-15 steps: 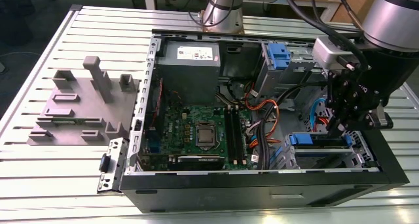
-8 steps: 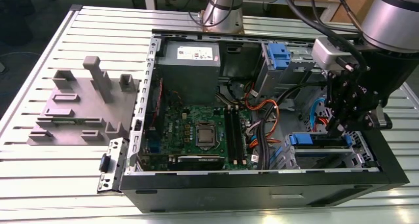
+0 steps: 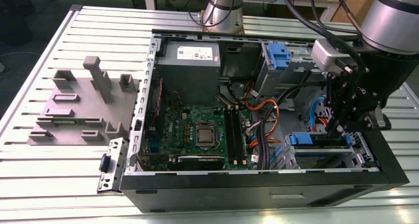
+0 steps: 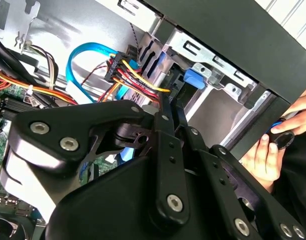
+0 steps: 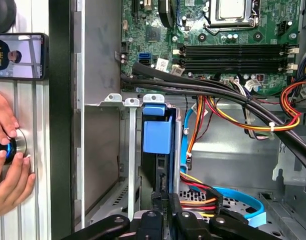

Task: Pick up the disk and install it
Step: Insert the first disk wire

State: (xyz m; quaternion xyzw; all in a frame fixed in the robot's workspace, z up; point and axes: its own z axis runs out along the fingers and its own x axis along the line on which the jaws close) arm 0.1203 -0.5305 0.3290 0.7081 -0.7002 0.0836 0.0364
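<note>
The claw hung low inside the open computer case, at the drive bay in the case's corner near the worktop front edge. Its fingers were pressed together on the disk, which stood on edge in that bay, blue rail up. A person's hands rested on the worktop just beside the case.
</note>
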